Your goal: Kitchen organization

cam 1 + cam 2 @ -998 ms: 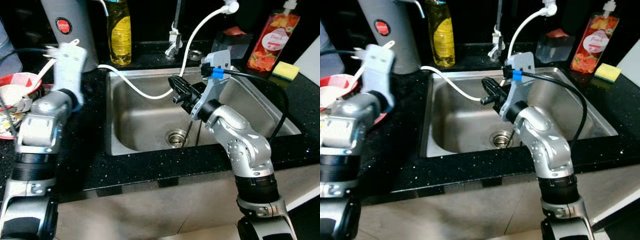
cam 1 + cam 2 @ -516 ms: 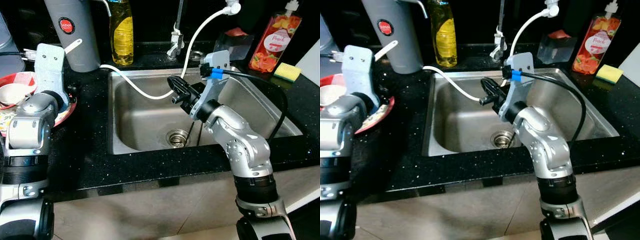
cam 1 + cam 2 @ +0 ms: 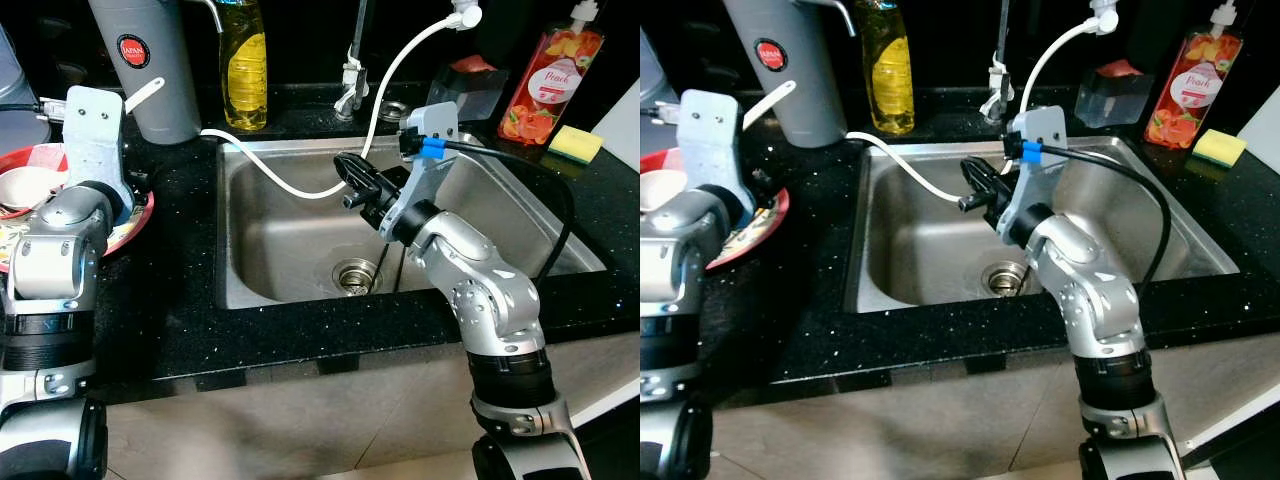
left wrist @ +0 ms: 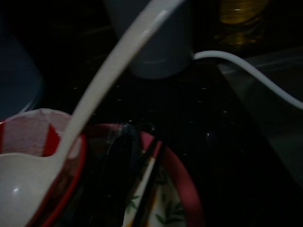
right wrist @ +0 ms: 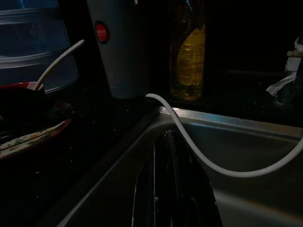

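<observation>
Sink [image 3: 300, 250] unchanged | left end effector [image 4: 128, 189] perhaps nearer plate [image 3: 140, 215]

I see a red-rimmed leaf-patterned plate [image 3: 758, 228], white spoon [image 4: 90, 106], yellow bottle [image 3: 240, 65], speckled black counter [image 3: 180, 300].

spoon [image 4: 94, 101]: white, resting in red bowl [image 4: 71, 189]
plate [image 4: 182, 189]: red-rimmed, beneath bowl
hose [image 4: 251, 75]: white, hanging across sink

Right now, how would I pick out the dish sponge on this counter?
Start at the steel sink; look at the black counter past its far right corner. By the red peach soap bottle lies the sponge: a flat yellow block, green underneath, not a bottle.
</observation>
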Controlling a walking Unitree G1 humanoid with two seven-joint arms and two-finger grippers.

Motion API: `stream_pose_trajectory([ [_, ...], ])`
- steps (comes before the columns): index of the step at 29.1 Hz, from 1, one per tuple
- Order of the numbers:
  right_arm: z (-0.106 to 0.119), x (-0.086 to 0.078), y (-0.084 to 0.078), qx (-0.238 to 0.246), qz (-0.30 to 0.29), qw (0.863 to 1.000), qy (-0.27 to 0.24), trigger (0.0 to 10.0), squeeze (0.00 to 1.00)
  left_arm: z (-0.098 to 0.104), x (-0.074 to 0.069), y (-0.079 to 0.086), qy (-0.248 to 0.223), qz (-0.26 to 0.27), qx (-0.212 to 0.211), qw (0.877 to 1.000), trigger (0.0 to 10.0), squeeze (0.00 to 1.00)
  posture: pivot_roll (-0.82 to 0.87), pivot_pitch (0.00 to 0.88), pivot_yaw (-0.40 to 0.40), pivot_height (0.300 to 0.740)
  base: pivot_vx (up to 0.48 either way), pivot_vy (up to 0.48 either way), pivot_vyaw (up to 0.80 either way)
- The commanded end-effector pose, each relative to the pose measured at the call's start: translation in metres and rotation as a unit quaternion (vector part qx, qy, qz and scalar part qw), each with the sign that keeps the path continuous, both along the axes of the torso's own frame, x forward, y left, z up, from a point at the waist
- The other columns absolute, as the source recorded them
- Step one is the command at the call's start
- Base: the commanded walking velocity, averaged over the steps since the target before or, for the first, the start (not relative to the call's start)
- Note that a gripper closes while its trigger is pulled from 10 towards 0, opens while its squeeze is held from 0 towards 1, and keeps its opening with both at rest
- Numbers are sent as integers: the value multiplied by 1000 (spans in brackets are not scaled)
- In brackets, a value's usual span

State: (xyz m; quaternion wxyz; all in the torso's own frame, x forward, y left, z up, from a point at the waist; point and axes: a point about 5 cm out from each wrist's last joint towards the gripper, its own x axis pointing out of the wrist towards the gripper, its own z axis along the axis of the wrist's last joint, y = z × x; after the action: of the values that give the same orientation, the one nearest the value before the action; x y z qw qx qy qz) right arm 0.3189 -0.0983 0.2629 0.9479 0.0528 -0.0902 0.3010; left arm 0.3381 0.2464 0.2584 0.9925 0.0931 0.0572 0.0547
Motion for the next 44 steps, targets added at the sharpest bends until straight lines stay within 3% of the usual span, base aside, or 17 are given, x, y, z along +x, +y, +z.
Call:
stream_pose_trajectory([
  [1,-1,0,0,0,0,1000,5,10000,0,0,-3,11,4,28,10,1000,10000,0,108,23,-28,740,0,0,0],
  [17,-2,2,-2,-4,1,1000,5,10000,0,-5,-5,18,11,50,22,998,10000,0,123,16,-33,740,0,0,0],
  [20,-2,2,-2,0,-2,1000,7,10000,0,-5,-9,26,17,62,24,998,10000,0,111,11,-40,740,0,0,0],
  [23,-2,0,1,-8,7,1000,5,10000,0,-7,-8,36,19,83,-1,996,10000,0,85,3,-36,740,0,0,0],
  [28,-3,2,-5,-11,-3,1000,6,10000,0,-6,-7,33,19,78,2,997,10000,0,90,4,-34,740,0,0,0],
  [36,-3,-1,1,-13,7,1000,4,10000,0,-11,-5,22,30,50,-13,998,10000,0,84,5,-35,740,0,0,0],
  [39,-4,0,-1,-13,2,1000,5,10000,0,2,-6,22,-11,63,57,996,10000,0,86,6,-34,740,0,0,0],
  [40,-4,0,-1,-13,2,1000,5,10000,0,2,-6,22,-11,63,57,996,10000,0,86,6,-34,740,0,0,0],
  [42,-4,0,-2,-11,0,1000,5,10000,0,20,-7,18,-66,59,84,992,10000,0,86,6,-33,740,0,0,0],
  [44,-4,0,-1,-10,0,1000,5,10000,0,29,-7,16,-91,57,106,989,10000,0,87,5,-32,740,0,0,0],
])
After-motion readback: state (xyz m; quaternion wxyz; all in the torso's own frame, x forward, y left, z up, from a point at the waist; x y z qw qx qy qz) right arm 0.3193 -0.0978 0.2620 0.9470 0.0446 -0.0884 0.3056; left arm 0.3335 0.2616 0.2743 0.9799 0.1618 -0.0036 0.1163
